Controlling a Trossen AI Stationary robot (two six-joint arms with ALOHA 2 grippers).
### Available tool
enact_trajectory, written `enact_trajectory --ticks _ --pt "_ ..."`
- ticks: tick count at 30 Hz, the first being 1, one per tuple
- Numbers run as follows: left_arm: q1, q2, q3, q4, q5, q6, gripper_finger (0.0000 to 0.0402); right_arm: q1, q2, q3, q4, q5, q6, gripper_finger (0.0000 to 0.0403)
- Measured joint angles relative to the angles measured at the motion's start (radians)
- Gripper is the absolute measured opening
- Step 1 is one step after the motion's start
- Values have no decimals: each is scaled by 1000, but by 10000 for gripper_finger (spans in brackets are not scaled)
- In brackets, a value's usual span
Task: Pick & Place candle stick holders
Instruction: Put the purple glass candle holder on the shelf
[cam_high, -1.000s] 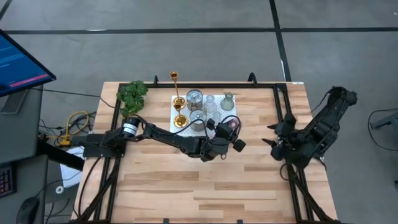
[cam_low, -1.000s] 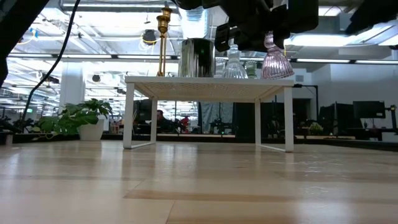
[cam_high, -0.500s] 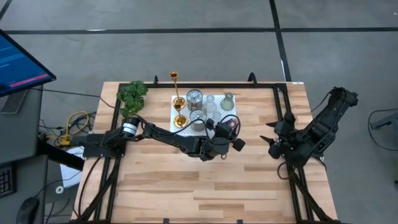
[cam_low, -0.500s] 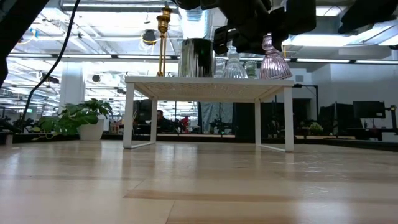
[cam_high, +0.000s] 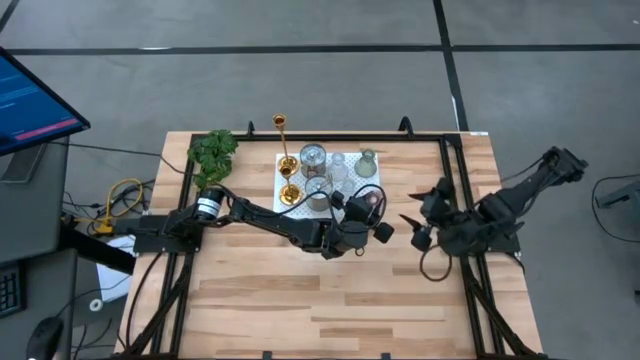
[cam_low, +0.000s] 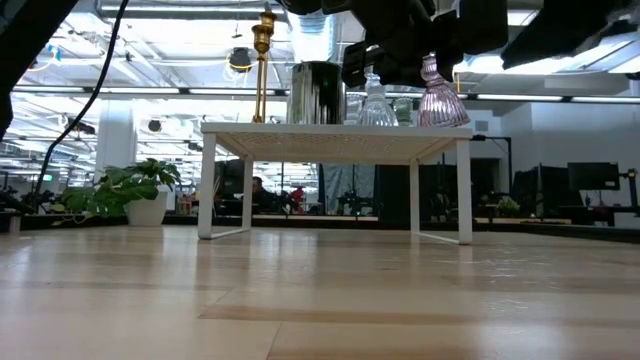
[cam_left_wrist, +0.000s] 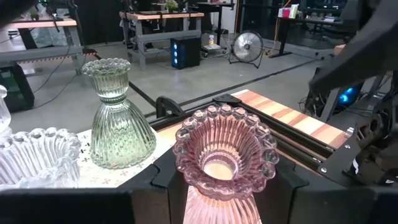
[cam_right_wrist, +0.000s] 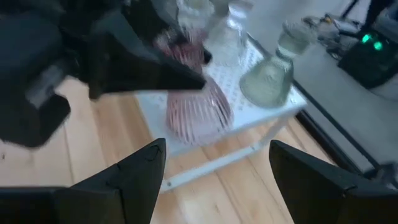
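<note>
A white perforated stand (cam_high: 345, 158) at the table's far middle carries the candle stick holders: two tall gold ones (cam_high: 290, 195), silvery cups (cam_high: 313, 156), a clear glass one (cam_left_wrist: 34, 155) and a greenish one (cam_left_wrist: 118, 118). My left gripper (cam_high: 366, 208) is shut on the pinkish glass holder (cam_left_wrist: 224, 155) over the stand's near right corner. My right gripper (cam_high: 412, 228) hovers open to the right of the stand, fingers toward it, holding nothing. My left gripper pinches the pinkish holder between its two fingers (cam_left_wrist: 166, 171), one on each side of the narrow part (cam_left_wrist: 198, 200) below the scalloped rim. The fingers come in level from the table's near left. The holder stands upright, base (cam_low: 442, 120) at the stand's top; whether it rests there I cannot tell.
A green leafy plant (cam_high: 213, 152) stands at the table's far left corner. Bare wooden tabletop (cam_high: 330, 300) spreads across the near half. Black frame rails (cam_high: 452, 180) run along the table's left and right sides.
My right gripper has swung from the table's right edge toward the stand, sinking a little and rolling, its fingers still wide apart. My left gripper and the pinkish holder have stayed in place.
</note>
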Motion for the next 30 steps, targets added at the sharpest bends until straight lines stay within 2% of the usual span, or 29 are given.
enact_trajectory --ticks 5,9,15,22,30 --pt "0 -3 -1 4 0 0 137 -118 -46 -69 232 -143 -237 276" --pt "0 -4 -1 7 0 1 138 -208 -54 -131 356 -258 -341 276" --pt "0 -4 -1 10 1 3 138 -286 -36 -134 377 -321 -419 276" --pt "0 -4 -1 15 0 3 138 -385 20 -134 430 -442 -499 276" --pt "2 -4 -1 16 1 3 144 -435 41 -134 462 -484 -544 275"
